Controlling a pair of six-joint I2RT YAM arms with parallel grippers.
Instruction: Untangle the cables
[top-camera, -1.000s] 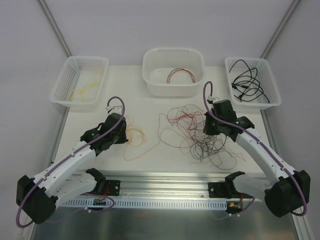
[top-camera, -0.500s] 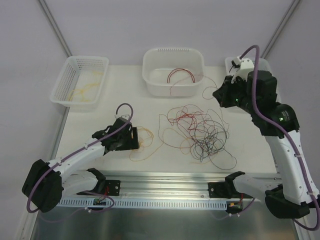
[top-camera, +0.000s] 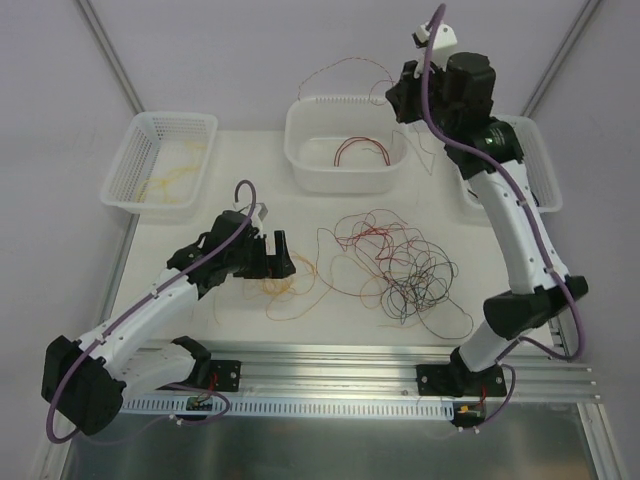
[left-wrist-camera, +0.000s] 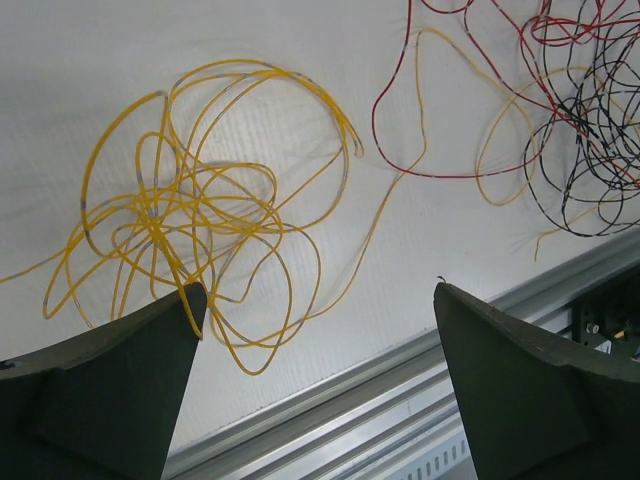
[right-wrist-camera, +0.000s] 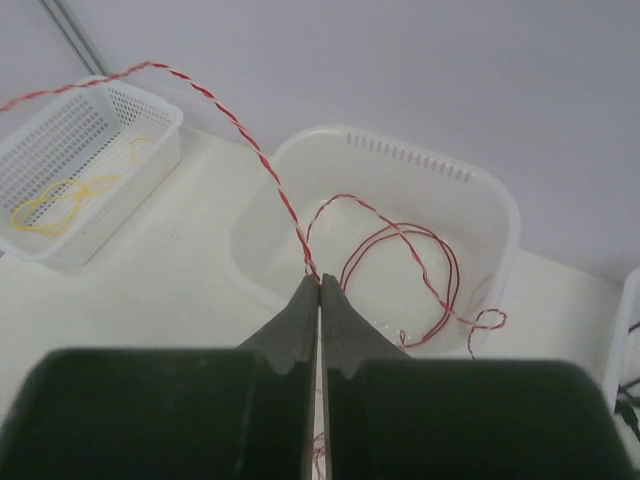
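Change: right arm has risen from the table to high over the white tub (top-camera: 346, 100) at 12 o'clock; left tool has gone from pressed together to spread.
Right tool (right-wrist-camera: 319, 282): fingers pressed together, pinching a red twisted wire (right-wrist-camera: 262, 160) that arcs off toward 10 o'clock.
Left tool (left-wrist-camera: 315, 290): spread wide, holding nothing, low over loose yellow wires (left-wrist-camera: 190, 220) on the table (left-wrist-camera: 100, 50).
Tangle (top-camera: 400, 265): red, black and yellow loops at table centre; yellow wires at its 9 o'clock.
Basket (top-camera: 175, 116): 10 o'clock corner, yellow strands (top-camera: 165, 185) inside.

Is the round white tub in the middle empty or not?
Not empty: a looped red cable lies on the tub bottom, visible from above and from the right wrist.
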